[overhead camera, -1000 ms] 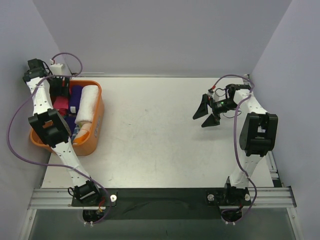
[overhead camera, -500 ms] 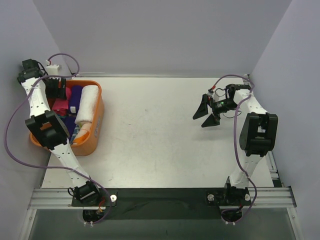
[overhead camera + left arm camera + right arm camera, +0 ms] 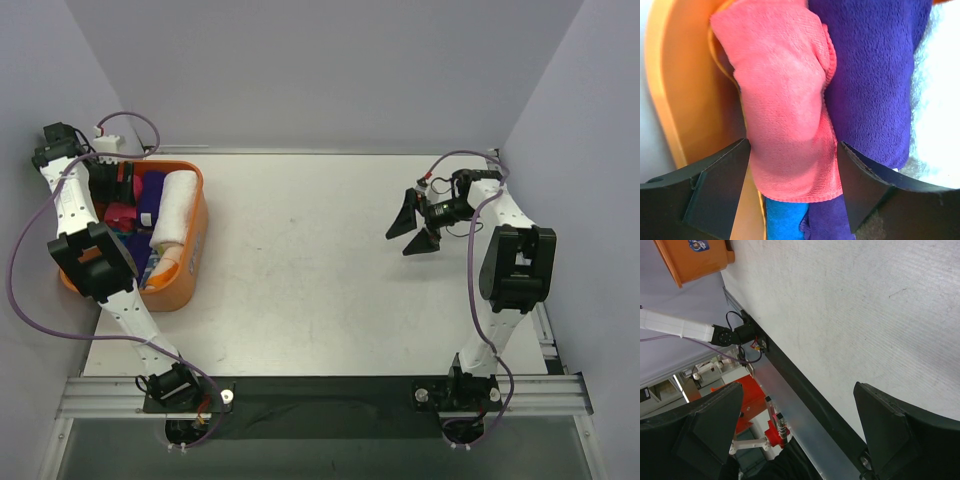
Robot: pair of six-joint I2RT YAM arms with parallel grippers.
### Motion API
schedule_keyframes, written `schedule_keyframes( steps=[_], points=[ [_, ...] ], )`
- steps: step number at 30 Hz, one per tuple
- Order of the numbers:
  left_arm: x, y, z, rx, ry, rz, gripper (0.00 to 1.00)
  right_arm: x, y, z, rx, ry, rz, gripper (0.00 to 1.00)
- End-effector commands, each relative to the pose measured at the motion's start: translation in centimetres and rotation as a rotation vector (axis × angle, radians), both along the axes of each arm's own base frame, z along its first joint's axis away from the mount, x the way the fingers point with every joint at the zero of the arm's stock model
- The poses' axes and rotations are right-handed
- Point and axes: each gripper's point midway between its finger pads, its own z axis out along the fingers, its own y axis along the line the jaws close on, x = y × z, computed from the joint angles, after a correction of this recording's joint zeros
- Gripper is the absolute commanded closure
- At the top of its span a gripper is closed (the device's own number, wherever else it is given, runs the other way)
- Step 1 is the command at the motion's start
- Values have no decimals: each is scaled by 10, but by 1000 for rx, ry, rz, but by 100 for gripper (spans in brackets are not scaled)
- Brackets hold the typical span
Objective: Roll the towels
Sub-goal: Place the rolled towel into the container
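Note:
The towels lie rolled and packed in the orange basket (image 3: pixel 200 232) at the far left. A hot pink towel (image 3: pixel 785 115) sits between my left gripper's (image 3: pixel 794 147) black fingers (image 3: pixel 720 175), which stand wide apart on either side of it, open. A dark purple towel (image 3: pixel 870 85) lies right of it, a white towel (image 3: pixel 940 125) further right, and a blue towel (image 3: pixel 782 220) underneath. From above, my left gripper (image 3: pixel 106 183) reaches down into the basket's rear end beside the white roll (image 3: pixel 176 208). My right gripper (image 3: pixel 411 229) hovers open over the bare table at the right, holding nothing.
The orange basket wall (image 3: pixel 680 100) rises close to the left finger. Purple cables loop around both arms. The grey side walls stand near each arm. In the right wrist view the basket (image 3: pixel 695 257) shows far off, with the table's front rail (image 3: pixel 805 405) below.
My left wrist has moved a little to the left, and the gripper sits slightly nearer the front of the basket. The right arm has not moved.

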Motion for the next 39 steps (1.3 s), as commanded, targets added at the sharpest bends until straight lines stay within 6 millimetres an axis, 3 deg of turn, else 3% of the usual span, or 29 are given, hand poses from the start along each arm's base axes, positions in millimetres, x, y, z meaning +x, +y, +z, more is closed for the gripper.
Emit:
schedule_keyframes(
  steps=[1, 22, 30, 34, 39],
  points=[
    [-6, -6, 19, -8, -30, -26, 19, -9, 2, 16, 37, 10, -5, 0],
    [-2, 27, -33, 100, 61, 29, 21, -11, -1, 14, 34, 12, -5, 0],
    [0, 28, -46, 100, 78, 18, 19, -11, -1, 13, 31, 15, -5, 0],
    [3, 27, -38, 98, 54, 17, 19, -11, -1, 15, 29, 11, -5, 0],
    [3, 24, 0, 113, -5, 18, 16, -10, 0, 19, 38, 4, -6, 0]
  ],
)
